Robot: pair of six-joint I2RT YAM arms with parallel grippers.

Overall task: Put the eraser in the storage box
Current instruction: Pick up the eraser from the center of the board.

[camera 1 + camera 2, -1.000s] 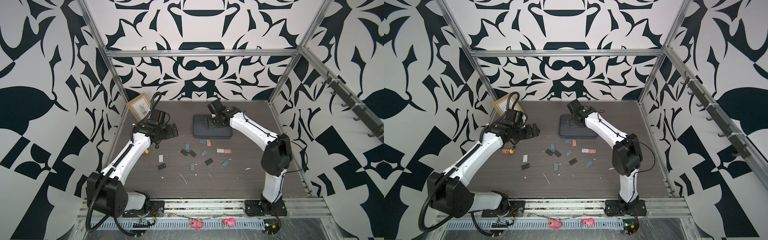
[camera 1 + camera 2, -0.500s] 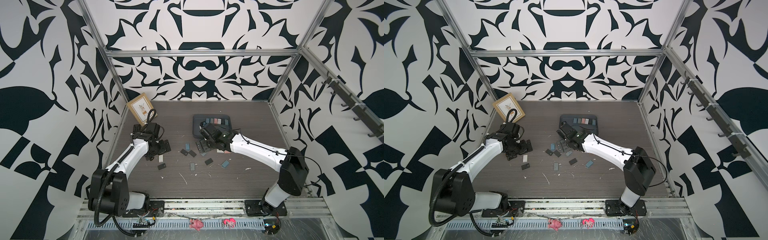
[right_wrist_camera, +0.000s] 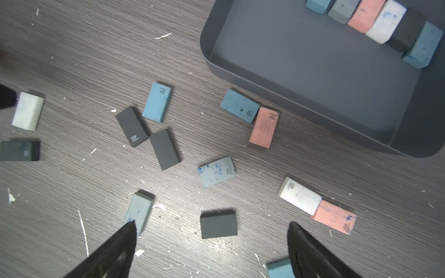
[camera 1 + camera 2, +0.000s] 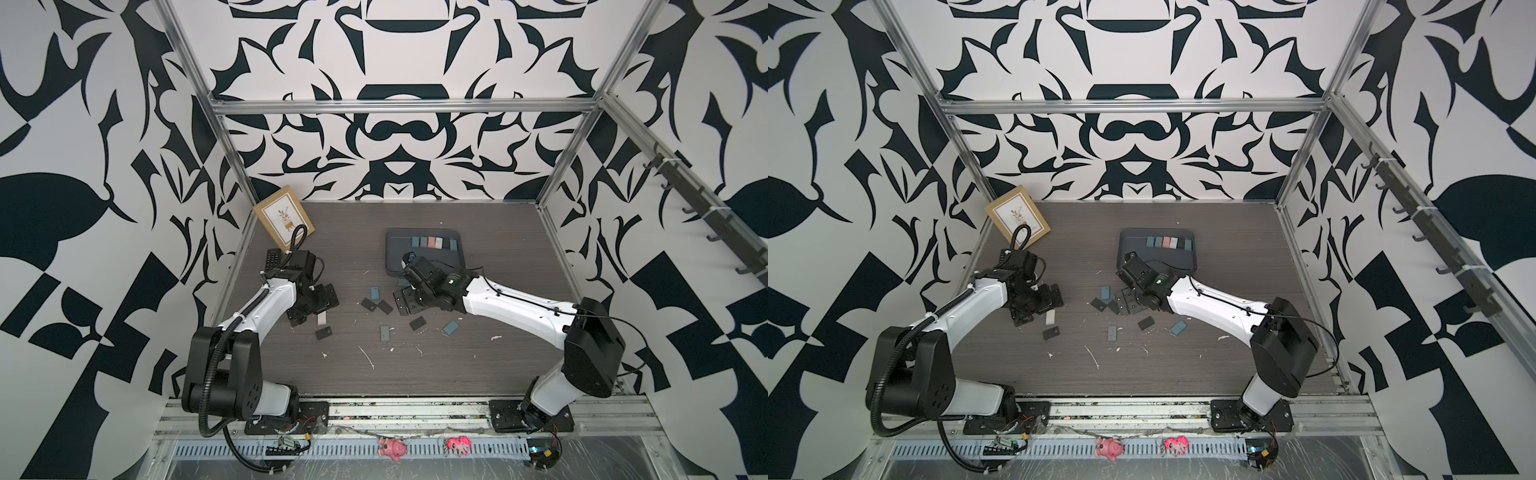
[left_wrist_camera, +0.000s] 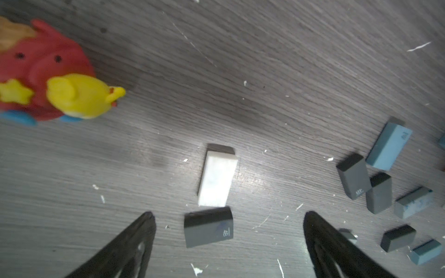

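A shallow dark grey storage box (image 3: 313, 79) holds six erasers (image 3: 363, 18) in a row along one wall. Loose erasers (image 3: 216, 174), blue, black, pink, white, lie flat beside it on the surface (image 3: 72, 60).

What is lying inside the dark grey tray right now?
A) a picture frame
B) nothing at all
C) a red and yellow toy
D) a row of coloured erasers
D: the right wrist view shows a row of erasers lined up side by side along one wall of the storage box.
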